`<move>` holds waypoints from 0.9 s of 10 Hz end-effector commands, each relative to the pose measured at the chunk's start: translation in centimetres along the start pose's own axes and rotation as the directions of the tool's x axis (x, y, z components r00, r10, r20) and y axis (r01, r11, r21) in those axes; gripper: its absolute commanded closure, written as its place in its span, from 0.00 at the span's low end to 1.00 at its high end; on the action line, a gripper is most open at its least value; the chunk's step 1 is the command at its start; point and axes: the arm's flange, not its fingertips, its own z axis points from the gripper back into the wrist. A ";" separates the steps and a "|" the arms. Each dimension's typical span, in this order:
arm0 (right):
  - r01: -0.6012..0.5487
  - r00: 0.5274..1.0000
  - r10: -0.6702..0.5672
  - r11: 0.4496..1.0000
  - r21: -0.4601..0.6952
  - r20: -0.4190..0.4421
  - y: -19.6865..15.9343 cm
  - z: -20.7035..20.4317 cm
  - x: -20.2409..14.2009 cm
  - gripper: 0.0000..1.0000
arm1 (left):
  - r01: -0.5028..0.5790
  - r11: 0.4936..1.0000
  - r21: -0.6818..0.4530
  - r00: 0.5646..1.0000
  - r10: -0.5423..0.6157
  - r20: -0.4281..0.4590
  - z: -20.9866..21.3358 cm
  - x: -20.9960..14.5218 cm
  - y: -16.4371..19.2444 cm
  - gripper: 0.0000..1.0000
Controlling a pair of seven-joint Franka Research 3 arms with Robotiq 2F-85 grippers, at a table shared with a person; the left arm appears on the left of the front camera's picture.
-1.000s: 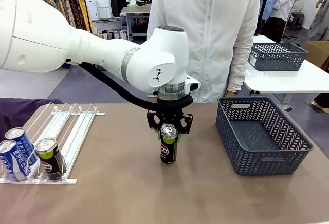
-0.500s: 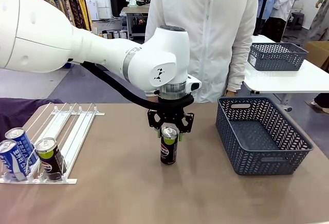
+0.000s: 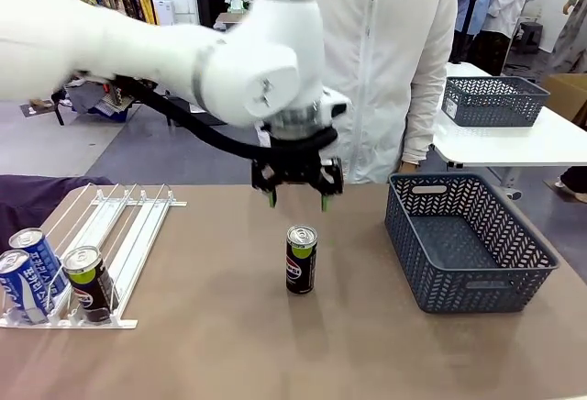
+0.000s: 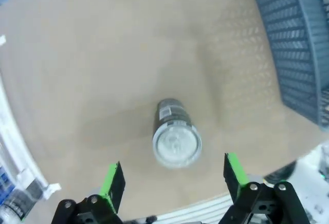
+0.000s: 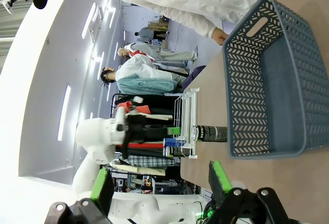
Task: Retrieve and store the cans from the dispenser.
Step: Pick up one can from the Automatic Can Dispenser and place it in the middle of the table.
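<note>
Front view: the brown tabletop (image 3: 211,345) carries a dark grey plastic lattice basket (image 3: 415,235) at its right. At its left lies the flat white wire-rail dispenser (image 3: 124,221), whose near end holds two blue-and-white cans (image 3: 37,255) and one black can with a yellow-green band (image 3: 89,281). Another slim black can (image 3: 301,260) stands upright between dispenser and basket. Directly above it, not touching, hangs the left gripper (image 3: 298,201), jaws spread and holding nothing. In the right wrist view, the right gripper (image 5: 160,183) is likewise parted and empty.
</note>
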 end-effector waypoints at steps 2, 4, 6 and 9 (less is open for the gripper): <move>-0.003 1.000 0.003 1.000 0.001 -0.006 0.2 0.2 -0.1 0.00 | -0.006 0.978 -0.208 1.000 0.000 -0.029 10.4 -7.5 11.7 0.00; -0.003 1.000 0.003 1.000 0.001 -0.006 0.2 0.2 -0.1 0.00 | -0.050 0.913 -0.404 0.999 0.043 -0.026 15.0 -10.9 24.1 0.00; -0.003 1.000 0.003 1.000 0.001 -0.006 0.2 0.2 -0.1 0.00 | -0.110 0.784 -0.611 0.992 0.126 -0.017 17.7 -14.7 35.9 0.00; -0.003 1.000 0.003 1.000 0.001 -0.006 0.2 0.2 -0.1 0.00 | -0.017 0.510 -0.860 0.999 0.036 0.002 17.9 -17.5 48.0 0.00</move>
